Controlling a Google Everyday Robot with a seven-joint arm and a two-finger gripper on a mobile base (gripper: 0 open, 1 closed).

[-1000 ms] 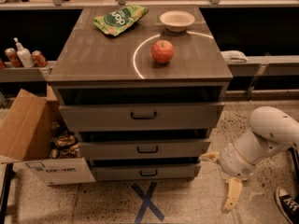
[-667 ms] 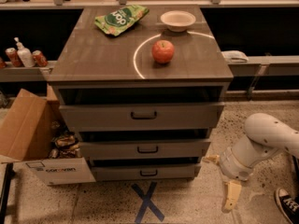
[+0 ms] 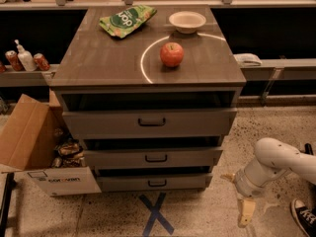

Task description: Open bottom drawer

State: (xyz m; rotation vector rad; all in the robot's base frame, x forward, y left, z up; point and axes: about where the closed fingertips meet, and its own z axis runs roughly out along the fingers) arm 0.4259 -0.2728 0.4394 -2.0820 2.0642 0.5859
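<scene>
Three grey drawer fronts stacked beneath a wood-grain counter (image 3: 98,58), a dark gap above each. Lowest and narrowest, just above the floor: the bottom drawer (image 3: 182,183), with a small black bar handle (image 3: 157,182) at centre, not visibly pulled out. Well apart to its right, low over the speckled floor: the white arm (image 3: 276,162) and its gripper (image 3: 242,197), hanging downward, probably lowered to handle height ahead of a move left. Spread or pressed together: spread. On the counter, likely irrelevant here: red apple (image 3: 171,54), white bowl (image 3: 187,21), green chip bag (image 3: 127,19). On the floor in front, a blue tape cross (image 3: 155,214), perhaps marking a parking spot. At left, an open cardboard box (image 3: 29,137), contents dim. Hidden or unclear: drawer interiors lost in shadow, arm cut off at the right edge, a shoe (image 3: 301,216) cropped at the corner
</scene>
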